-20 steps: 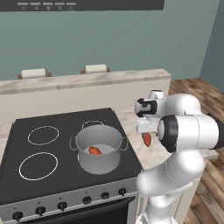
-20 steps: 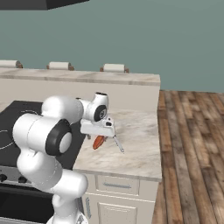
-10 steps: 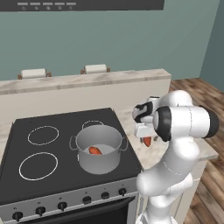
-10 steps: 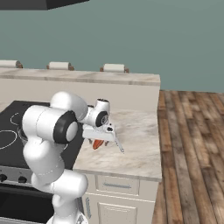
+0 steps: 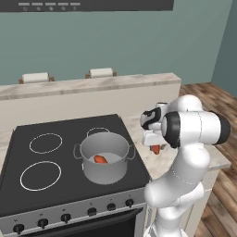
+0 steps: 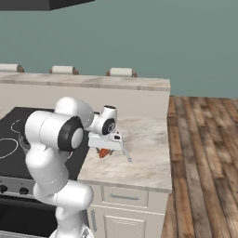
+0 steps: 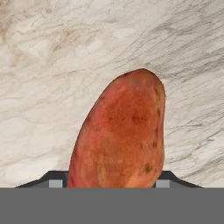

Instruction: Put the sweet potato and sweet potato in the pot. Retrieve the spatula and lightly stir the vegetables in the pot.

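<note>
pot (image 5: 104, 157): grey metal stockpot, straight sides, two small loop handles at the rim; upright on the stove's front right area, near its front edge.
sweet potato in pot (image 5: 100, 159): small orange-red tuber lying on the pot's bottom.
second sweet potato (image 7: 122, 133): oblong, reddish-orange with dark specks; held in the gripper just above the marble counter just right of the stove.
spatula (image 6: 125, 151): slender, thin-handled; lies on the same counter just beside that tuber, toward the counter's front edge.
</note>
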Tool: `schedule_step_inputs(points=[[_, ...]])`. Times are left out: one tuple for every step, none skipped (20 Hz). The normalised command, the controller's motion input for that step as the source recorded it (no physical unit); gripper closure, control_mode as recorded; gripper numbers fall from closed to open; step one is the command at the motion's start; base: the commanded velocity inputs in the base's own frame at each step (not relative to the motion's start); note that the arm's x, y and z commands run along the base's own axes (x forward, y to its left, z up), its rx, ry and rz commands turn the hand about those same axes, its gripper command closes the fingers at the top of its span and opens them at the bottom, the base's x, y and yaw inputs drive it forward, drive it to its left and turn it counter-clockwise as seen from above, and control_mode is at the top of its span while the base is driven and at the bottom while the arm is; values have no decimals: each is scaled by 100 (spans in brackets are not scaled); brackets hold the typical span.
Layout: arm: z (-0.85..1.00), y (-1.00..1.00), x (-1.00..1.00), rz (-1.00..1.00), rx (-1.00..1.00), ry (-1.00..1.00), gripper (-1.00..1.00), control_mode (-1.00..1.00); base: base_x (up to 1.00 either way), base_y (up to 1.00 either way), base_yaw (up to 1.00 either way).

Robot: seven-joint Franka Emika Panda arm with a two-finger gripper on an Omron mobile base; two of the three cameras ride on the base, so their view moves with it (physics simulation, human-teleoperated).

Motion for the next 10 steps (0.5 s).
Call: schedule_step_inputs(points=[[0,0,0,0,0,0,100,-100,0,0,0],[18,0,-4,0,0,0,100,-100,0,0,0],[44,0,-24,0,0,0,100,-100,0,0,0],[69,0,-40,3,1,0,100,-100,0,0,0],[85,0,-71,5,2,-3,100,-100,0,0,0],[96,0,-92,3,2,-13,100,-100,0,0,0],[100,0,-100,1,3,-19,100,-100,0,0,0],[100,0,-100,0,3,-24,100,-100,0,0,0],[100,0,-100,0,1,-25,100,-100,0,0,0],[100,9,-100,0,0,-27,100,-100,0,0,0]])
